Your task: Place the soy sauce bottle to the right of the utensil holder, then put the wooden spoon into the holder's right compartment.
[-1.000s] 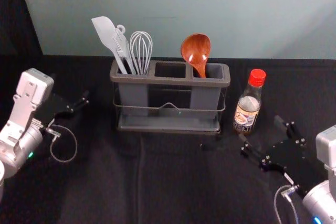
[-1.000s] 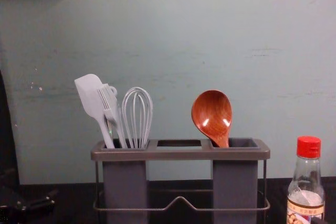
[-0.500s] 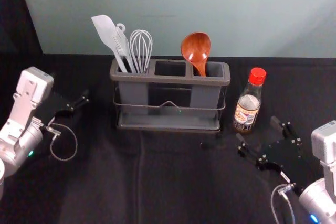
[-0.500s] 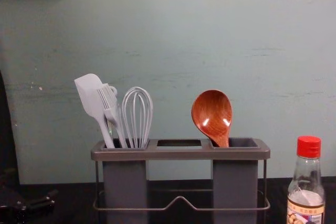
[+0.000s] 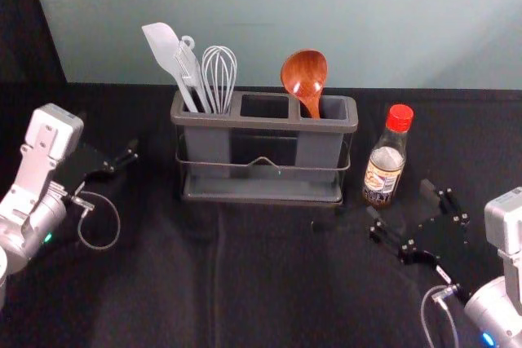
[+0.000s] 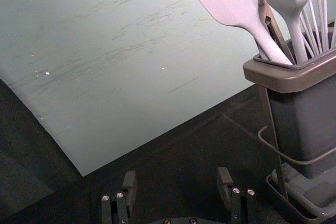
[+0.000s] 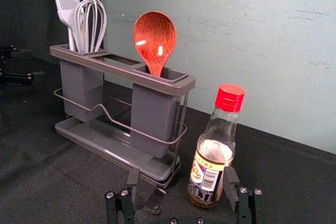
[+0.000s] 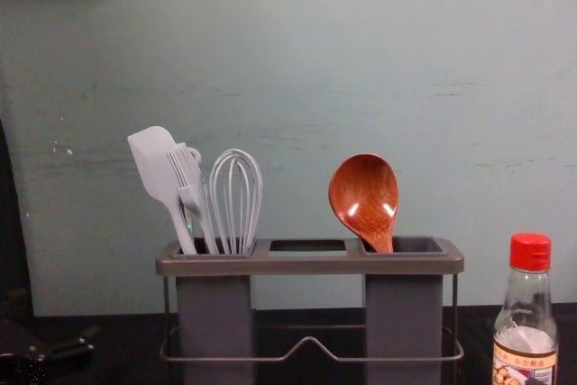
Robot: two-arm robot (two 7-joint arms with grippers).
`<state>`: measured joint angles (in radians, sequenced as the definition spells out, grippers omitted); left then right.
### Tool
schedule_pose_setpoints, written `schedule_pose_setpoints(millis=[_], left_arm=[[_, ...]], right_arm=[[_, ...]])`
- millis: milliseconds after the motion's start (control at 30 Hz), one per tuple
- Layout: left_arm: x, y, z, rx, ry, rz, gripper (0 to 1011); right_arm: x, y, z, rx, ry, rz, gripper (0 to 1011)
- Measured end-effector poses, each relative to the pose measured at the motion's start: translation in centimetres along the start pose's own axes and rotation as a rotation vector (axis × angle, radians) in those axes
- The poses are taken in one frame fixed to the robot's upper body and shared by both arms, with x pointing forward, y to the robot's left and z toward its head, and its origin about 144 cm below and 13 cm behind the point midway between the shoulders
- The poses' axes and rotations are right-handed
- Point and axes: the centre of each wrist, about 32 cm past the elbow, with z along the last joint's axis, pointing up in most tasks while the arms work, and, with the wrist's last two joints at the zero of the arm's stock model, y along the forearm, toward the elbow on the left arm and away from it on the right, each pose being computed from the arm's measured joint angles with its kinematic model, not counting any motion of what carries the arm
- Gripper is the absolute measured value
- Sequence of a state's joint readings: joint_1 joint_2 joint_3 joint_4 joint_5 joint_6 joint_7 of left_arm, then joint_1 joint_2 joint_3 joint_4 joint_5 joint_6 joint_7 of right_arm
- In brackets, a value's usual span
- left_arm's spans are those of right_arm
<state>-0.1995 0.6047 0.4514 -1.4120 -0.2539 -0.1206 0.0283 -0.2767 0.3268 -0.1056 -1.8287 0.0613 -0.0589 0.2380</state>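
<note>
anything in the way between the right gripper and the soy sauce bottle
Nothing visible is in the way. The soy sauce bottle stands upright just ahead of the open jaws of the right gripper; the utensil holder is off to the bottle's left.

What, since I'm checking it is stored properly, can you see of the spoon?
The spoon looks like glossy, reddish-brown wood. Its broad, rounded bowl is up, hollow side facing the robot, and narrows to a handle that goes down into the right compartment of the holder, its lower part hidden inside. It leans a little left, and only the holder supports it.
</note>
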Motion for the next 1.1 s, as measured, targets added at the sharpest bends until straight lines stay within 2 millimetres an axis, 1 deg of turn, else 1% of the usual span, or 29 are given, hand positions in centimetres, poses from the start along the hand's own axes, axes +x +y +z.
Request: schedule_pose_setpoints(millis=[1100], left_arm=[[0.0,0.0,0.0,0.0,0.0,0.0,1005]], right_arm=[[0.0,0.0,0.0,0.002,-0.001,0.0,1003]])
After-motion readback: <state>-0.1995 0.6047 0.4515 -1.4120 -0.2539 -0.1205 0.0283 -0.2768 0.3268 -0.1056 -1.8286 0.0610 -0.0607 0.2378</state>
